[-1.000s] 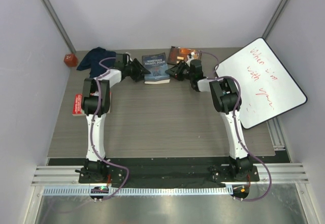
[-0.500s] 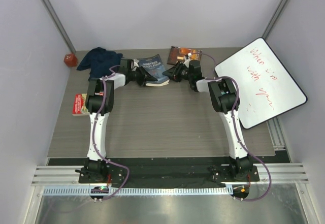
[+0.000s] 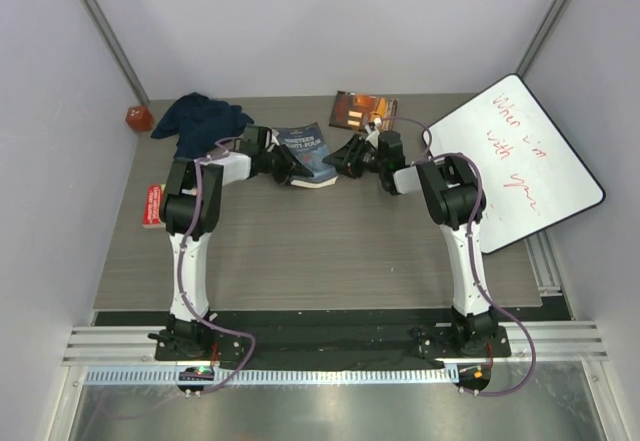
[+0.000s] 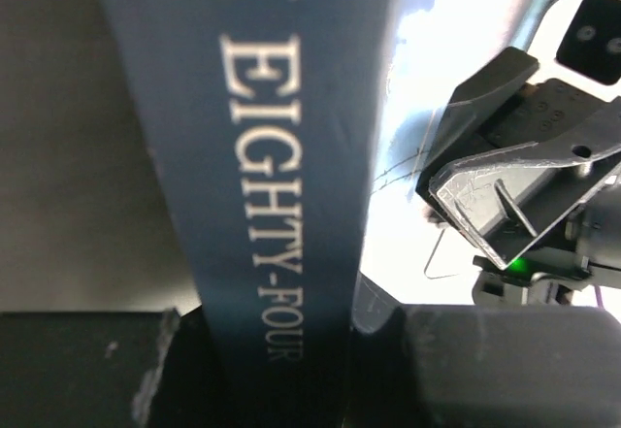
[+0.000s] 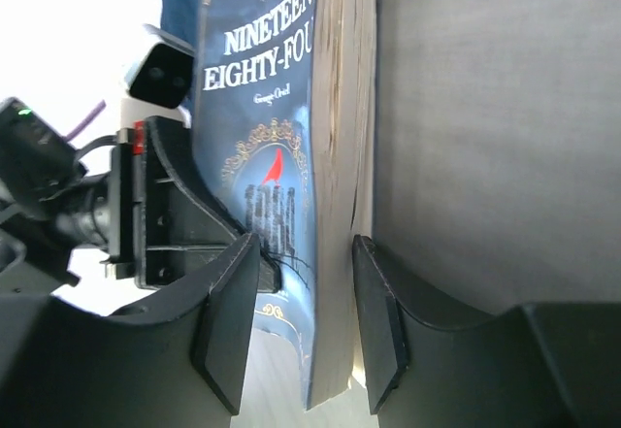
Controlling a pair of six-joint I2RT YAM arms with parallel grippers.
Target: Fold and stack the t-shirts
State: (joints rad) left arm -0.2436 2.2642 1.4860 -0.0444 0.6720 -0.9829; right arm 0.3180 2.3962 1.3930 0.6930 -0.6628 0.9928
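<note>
Left end effector (image 3: pixel 283 164) clamps the spine of a stiff navy paperback book (image 3: pixel 312 149), its arm stretched low over the grey wood-grain desk (image 3: pixel 330 241). Right end effector (image 5: pixel 306 321) straddles the page edge; whether it grips, I cannot tell. The soft, crumpled dark navy-blue t-shirt (image 3: pixel 200 121) lies at the desk's far left corner.

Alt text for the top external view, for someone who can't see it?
The left gripper clamps the left end of a blue book at the far middle of the table; the right gripper straddles its right end. A crumpled navy t-shirt lies untouched at far left; a whiteboard lies at right.
</note>
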